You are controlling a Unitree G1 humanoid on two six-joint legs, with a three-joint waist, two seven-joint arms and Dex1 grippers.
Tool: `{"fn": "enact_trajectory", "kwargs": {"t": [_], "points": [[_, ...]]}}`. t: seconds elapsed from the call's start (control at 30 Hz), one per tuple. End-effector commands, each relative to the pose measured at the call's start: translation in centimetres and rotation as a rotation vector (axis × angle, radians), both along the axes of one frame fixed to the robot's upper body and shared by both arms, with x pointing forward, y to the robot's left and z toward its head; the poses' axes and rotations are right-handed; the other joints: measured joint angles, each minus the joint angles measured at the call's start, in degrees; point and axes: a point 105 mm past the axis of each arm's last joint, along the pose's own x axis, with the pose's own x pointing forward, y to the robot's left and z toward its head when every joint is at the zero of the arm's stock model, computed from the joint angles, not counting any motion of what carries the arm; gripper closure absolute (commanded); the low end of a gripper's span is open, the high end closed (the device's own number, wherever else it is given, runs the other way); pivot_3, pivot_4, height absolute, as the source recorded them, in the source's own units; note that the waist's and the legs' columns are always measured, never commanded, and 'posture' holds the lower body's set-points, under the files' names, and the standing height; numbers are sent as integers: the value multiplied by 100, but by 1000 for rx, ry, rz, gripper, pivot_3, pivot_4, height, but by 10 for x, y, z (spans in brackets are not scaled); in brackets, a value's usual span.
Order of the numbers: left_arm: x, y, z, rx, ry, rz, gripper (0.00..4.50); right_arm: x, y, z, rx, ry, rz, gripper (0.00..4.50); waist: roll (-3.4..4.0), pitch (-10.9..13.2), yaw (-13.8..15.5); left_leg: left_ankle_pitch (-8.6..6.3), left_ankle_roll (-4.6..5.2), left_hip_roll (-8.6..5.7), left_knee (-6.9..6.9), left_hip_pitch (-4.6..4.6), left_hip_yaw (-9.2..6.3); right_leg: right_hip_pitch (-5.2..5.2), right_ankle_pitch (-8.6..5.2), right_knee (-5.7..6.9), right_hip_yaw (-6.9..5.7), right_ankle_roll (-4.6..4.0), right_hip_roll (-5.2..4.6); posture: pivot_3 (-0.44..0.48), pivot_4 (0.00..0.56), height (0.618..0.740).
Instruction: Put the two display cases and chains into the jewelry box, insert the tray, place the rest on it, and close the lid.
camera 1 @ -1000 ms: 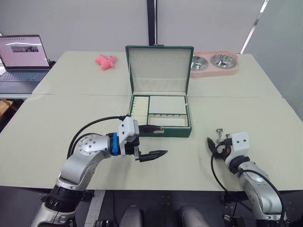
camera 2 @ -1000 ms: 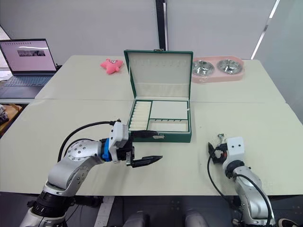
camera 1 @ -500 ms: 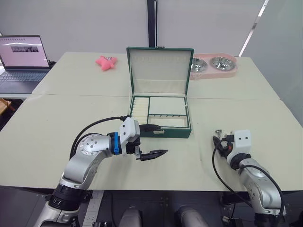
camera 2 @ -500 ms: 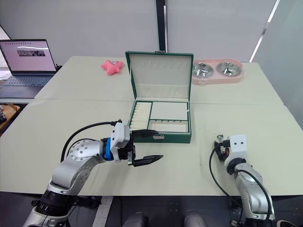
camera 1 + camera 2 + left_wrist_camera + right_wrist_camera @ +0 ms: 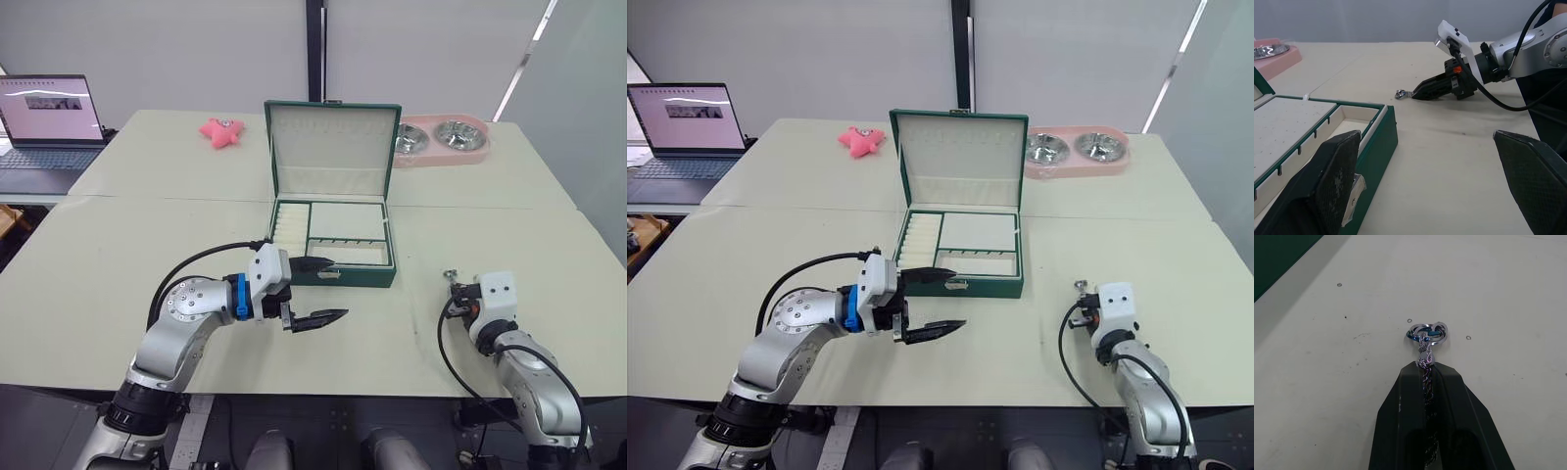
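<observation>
Pale tabletop lies under our right gripper (image 5: 1426, 363), which pinches one thin chain (image 5: 1426, 340). Its ring pokes out just past the fingertips. It looks light and floppy, so we hold tight. Our left gripper (image 5: 315, 291) waits wide open beside the box (image 5: 332, 245).

Left end effector (image 5: 315, 291) gapes wide; right end effector (image 5: 1425, 369) is pinched closed.

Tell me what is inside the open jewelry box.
The jewelry box holds the cream tray: ring-roll slots, empty compartments. Its lid stands open. Whatever lies under the tray is covered.
</observation>
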Motion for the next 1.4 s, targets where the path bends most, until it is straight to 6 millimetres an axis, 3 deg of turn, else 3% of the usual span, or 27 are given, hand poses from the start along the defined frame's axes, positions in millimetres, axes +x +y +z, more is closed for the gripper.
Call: {"fn": "enact_trajectory", "kwargs": {"t": [0.03,0.57,0.9,1.13,1.4], "points": [[-2,-5,8,-11,-41,-21,0,-13,-1,-36,16,133,-2,4462,0,0,1,0,0,0,0,0,-1,0,0,0,0,0,0,0,150,740],[5,1,13,-24,-56,25,0,5,29,73,144,-192,263,4500,54,34,-5,0,0,-3,0,-20,6,-27,0,4,7,0,-2,0,150,740],[7,4,10,-41,-47,61,0,4,60,121,154,-270,445,4500,54,35,-3,0,0,-3,0,-22,7,-31,0,4,8,0,-1,0,150,740],[7,13,8,-65,-40,130,0,10,75,139,137,-288,532,4500,54,36,-6,0,0,-2,0,-24,7,-33,0,4,9,0,-1,0,150,740],[4,39,6,-107,-31,300,0,20,104,142,113,-260,696,4500,54,37,-28,0,0,0,-1,-25,7,-37,0,5,9,0,-2,0,150,740]]}}
